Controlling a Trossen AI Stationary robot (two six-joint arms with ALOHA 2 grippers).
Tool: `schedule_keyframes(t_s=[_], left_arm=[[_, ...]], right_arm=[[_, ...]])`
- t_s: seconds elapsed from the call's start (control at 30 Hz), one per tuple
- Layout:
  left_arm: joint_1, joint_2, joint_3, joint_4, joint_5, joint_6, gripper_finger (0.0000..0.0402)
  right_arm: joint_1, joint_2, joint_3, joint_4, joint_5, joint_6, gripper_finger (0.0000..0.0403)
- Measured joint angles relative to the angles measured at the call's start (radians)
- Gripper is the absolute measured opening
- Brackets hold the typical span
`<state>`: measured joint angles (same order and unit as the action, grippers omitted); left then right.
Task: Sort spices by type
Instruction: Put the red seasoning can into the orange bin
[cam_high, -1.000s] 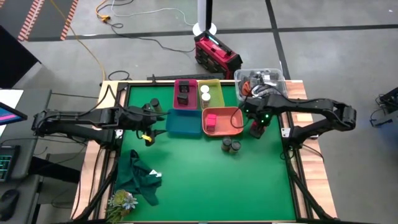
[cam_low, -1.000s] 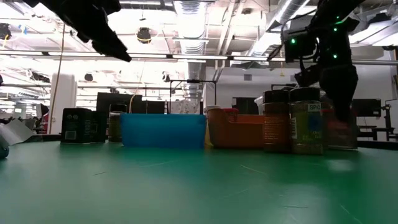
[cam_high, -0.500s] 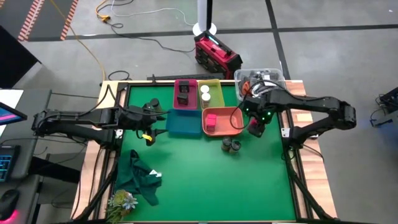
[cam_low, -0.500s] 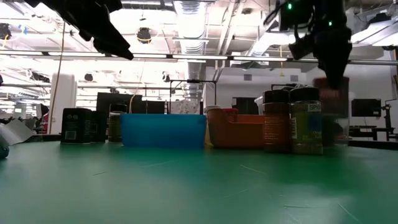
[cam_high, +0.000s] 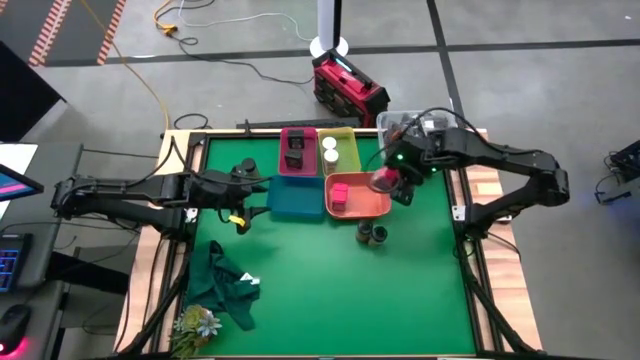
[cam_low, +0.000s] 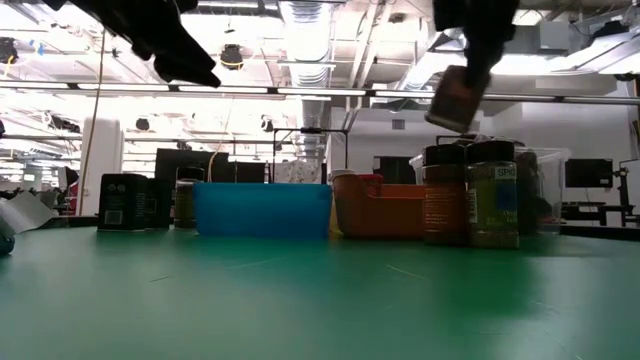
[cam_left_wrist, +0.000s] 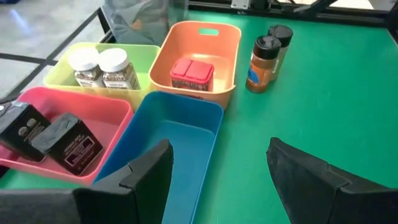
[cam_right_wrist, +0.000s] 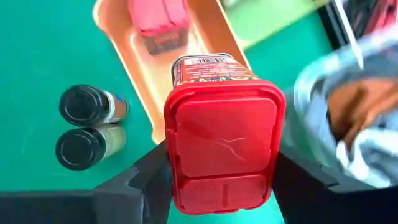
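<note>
Sorting looks to us more than half done, taking the orange tray (cam_high: 362, 204) as our landmark. Our right gripper (cam_right_wrist: 221, 163) hangs over that tray's far right rim, fingers pinching a magenta-red cube (cam_right_wrist: 222, 145) by its sides, lid toward the wrist camera; in the low view the cube (cam_low: 456, 98) rides well above the table. Inside the orange tray already sits one magenta-red container (cam_left_wrist: 191, 73) with what seems a split lid, so we cannot tell whether it is one cube or two.

Behind the orange tray, the yellow-green tray (cam_left_wrist: 57, 75) holds two white-topped round jars (cam_left_wrist: 102, 67). Left of that, the pink tray (cam_left_wrist: 111, 107) holds two dark boxy tins (cam_left_wrist: 45, 135). The blue tray (cam_left_wrist: 186, 126), just left of the orange one, holds nothing.

What we judge is left: lowering the carried cube into the orange tray, then moving the two dark round jars (cam_high: 373, 234), which stand touching each other on the green mat just in front of the orange tray. Another dark tin (cam_high: 248, 166) seems to stand on the mat beyond the blue tray, well left of the orange one.

Our left gripper (cam_left_wrist: 219, 183) waits by the blue tray's left edge, fingers spread and holding nothing.
</note>
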<state>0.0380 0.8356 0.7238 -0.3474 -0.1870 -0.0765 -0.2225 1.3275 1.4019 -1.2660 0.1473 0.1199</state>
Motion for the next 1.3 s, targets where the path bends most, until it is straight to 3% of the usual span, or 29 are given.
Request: schedule_keyframes(t_s=[0.37,0.57,0.7,1.03,1.3], left_arm=[[0.001,0.000,0.000,-0.004,-0.007,-0.031,0.0247],[0.000,0.000,0.000,-0.033,-0.008,-0.044,0.0247],[0.000,0.000,0.000,-0.053,-0.008,-0.044,0.0247],[0.000,0.000,0.000,-0.062,-0.008,-0.037,0.0247],[0.000,0.000,0.000,-0.091,-0.008,-0.035,0.0247]], right_arm=[[0.033,0.317,0.185,-0.031,0.017,-0.435,0.0245],[0.062,0.433,0.197,-0.080,0.092,-0.739,0.0245],[0.076,0.479,0.198,-0.089,0.183,-0.859,0.0245],[0.110,0.546,0.197,-0.011,0.198,-1.274,0.0245],[0.117,0.570,0.198,0.082,0.197,-1.360,0.0259]])
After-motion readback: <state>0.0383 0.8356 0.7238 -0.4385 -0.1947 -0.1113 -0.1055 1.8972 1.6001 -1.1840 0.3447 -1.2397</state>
